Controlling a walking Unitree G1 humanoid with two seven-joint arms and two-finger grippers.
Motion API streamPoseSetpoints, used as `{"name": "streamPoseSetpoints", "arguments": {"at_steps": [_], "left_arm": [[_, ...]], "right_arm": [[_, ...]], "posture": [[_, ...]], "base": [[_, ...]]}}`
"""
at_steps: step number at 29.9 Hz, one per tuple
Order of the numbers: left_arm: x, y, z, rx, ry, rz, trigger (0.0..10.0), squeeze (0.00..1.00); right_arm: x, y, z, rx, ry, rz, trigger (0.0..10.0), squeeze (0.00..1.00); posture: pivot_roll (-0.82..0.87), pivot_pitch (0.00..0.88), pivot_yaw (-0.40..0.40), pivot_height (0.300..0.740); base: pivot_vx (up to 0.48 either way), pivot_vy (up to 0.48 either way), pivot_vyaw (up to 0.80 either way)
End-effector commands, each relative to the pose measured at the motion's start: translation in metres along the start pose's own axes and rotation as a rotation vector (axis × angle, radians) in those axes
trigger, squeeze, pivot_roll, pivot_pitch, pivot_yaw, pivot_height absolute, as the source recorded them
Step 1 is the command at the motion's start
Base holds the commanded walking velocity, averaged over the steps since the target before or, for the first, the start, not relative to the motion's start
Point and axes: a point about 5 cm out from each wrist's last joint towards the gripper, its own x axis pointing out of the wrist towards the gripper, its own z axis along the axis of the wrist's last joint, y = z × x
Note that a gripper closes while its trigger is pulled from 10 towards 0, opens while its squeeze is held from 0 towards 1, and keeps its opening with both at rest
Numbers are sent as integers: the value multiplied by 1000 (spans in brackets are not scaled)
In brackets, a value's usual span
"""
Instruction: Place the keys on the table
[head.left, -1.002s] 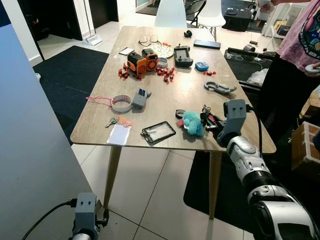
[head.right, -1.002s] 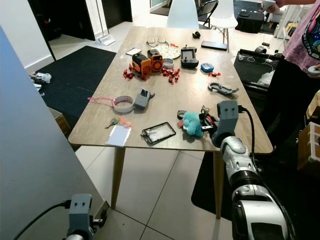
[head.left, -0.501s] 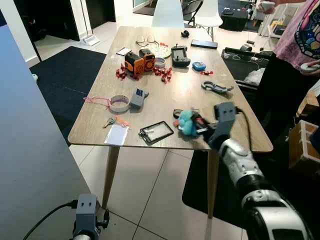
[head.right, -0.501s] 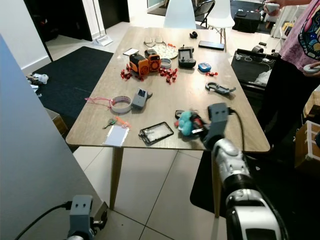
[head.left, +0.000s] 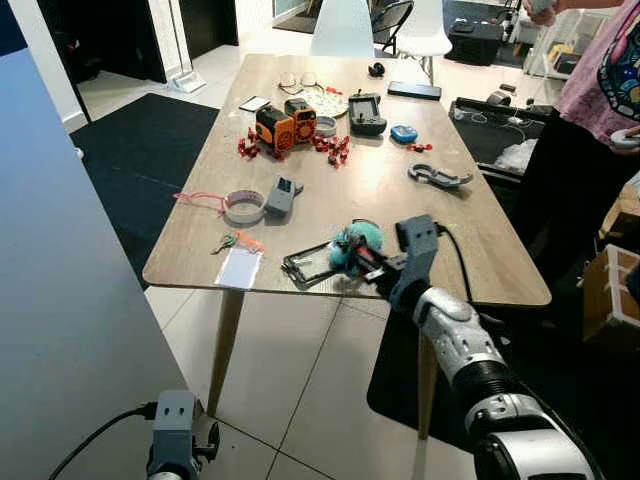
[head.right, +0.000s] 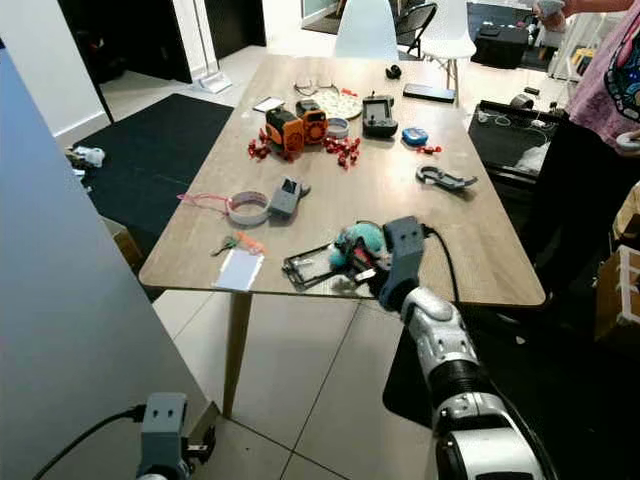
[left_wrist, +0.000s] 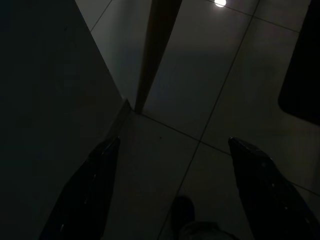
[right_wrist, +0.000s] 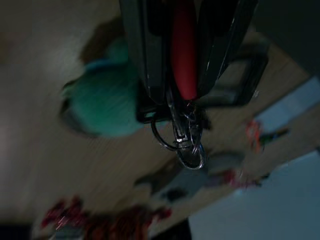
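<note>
Right hand: over the near edge of the table, fingers pinched on the keys.
Keys: held in the right hand above the table's near edge, red fob between the fingers, metal rings dangling; teal pom-pom separate on the table, just left of the hand.
Card holder: flat on the table, touching or just left of the pom-pom.
Left hand: hangs low by the floor, fingers spread, holding nothing.
Near left of table: white card, small keys, tape roll.
Far end: orange toy, black controller.
Right: carabiner; person standing beside the table.
</note>
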Motion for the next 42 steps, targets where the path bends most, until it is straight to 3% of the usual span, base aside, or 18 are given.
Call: {"name": "streamPoseSetpoints", "arguments": {"at_steps": [1, 5, 6, 7, 13, 36, 37, 38, 39, 42], "left_arm": [[-2, 1, -4, 20, 12, -15, 10000, 0], [-2, 1, -4, 23, 13, -19, 10000, 0], [-2, 1, -5, 19, 19, -20, 10000, 0], [-3, 1, -6, 19, 22, -23, 10000, 0], [-3, 0, -7, 20, 28, -30, 10000, 0], [-2, 2, -8, 18, 48, -23, 10000, 0], [-2, 2, -8, 18, 48, -23, 10000, 0], [-2, 2, -8, 18, 49, -22, 10000, 0], [-2, 2, -8, 19, 49, -22, 10000, 0], [-2, 2, -8, 20, 49, -20, 10000, 0]], "right_arm": [[-4, -15, 18, 5, -94, -71, 10000, 0], [-10, -27, 25, 20, -133, -128, 10000, 0], [-19, -41, 34, 36, -189, -175, 10000, 0], [-23, -46, 37, 35, -201, -190, 10000, 0], [-34, -59, 33, 24, -171, -253, 10000, 0], [-35, -66, 28, 71, -175, -326, 10000, 0], [-35, -67, 29, 80, -182, -330, 10000, 353], [-35, -67, 30, 83, -188, -337, 10000, 788], [-35, -68, 32, 85, -192, -347, 10000, 1000], [-35, -72, 35, 66, -194, -391, 10000, 1000]], "posture": [[41, 79, -16, 740], [41, 79, -15, 740], [37, 77, -10, 740], [37, 77, -10, 740], [34, 77, -7, 740], [38, 79, -4, 740], [37, 78, -4, 740], [38, 78, -4, 740], [37, 77, -3, 740], [37, 78, -4, 740]], "base": [[0, 0, 0], [0, 0, 0], [0, 0, 0], [0, 0, 0], [0, 0, 0], [0, 0, 0], [0, 0, 0], [0, 0, 0], [0, 0, 0], [0, 0, 0]]}}
